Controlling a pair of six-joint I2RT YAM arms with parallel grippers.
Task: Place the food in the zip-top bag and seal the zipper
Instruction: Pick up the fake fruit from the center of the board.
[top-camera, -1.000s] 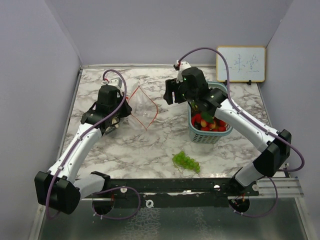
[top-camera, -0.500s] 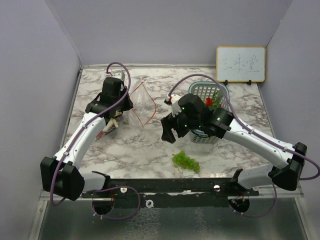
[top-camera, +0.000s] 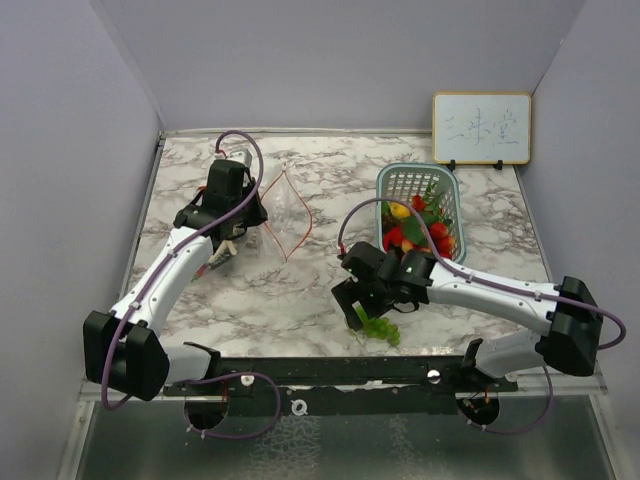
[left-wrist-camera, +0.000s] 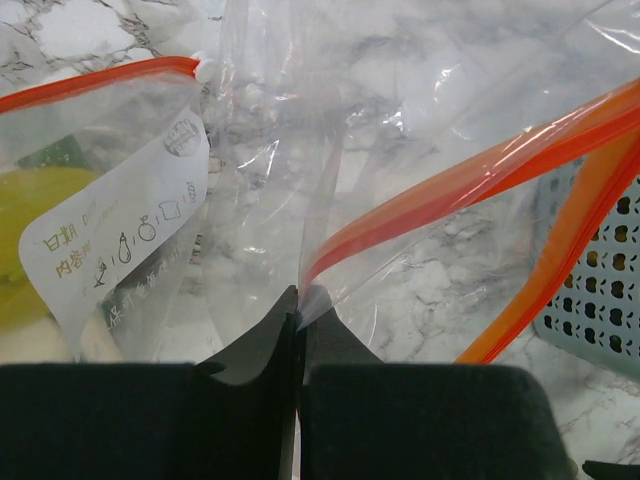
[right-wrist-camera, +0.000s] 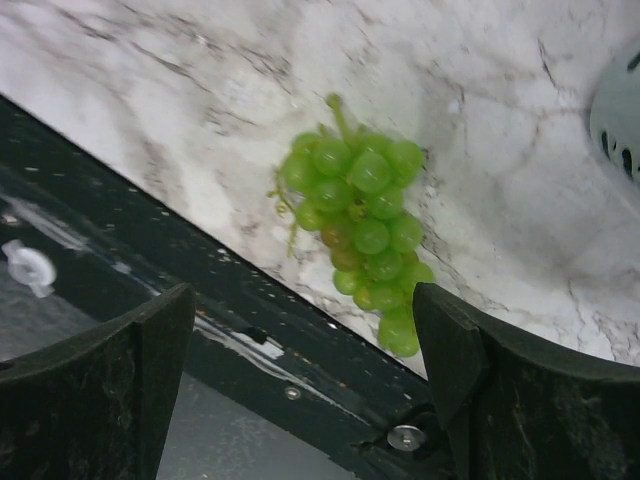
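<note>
Now, at the left of the top view, the left gripper (left-wrist-camera: 298, 300) is pressing its black jaws together on a thin fold of the crinkly clear plastic zip-top bag (top-camera: 285, 205). The bag is standing up off the veined marble table (top-camera: 250, 290) with its mouth gaping in a diamond shape. The glossy orange-red zipper strip (left-wrist-camera: 455, 180) is running along both lips, which are lying apart. Lower centre, the right gripper (right-wrist-camera: 303, 300) is hanging with its fingers spread wide, and the knobbly green grape bunch (right-wrist-camera: 365, 235) is lying between them at the table's near edge. To the right, the teal mesh plastic basket (top-camera: 386, 182) is holding red pieces (top-camera: 437, 232), a yellow pepper (top-camera: 400, 211) and green leafy bits (top-camera: 432, 190).
</note>
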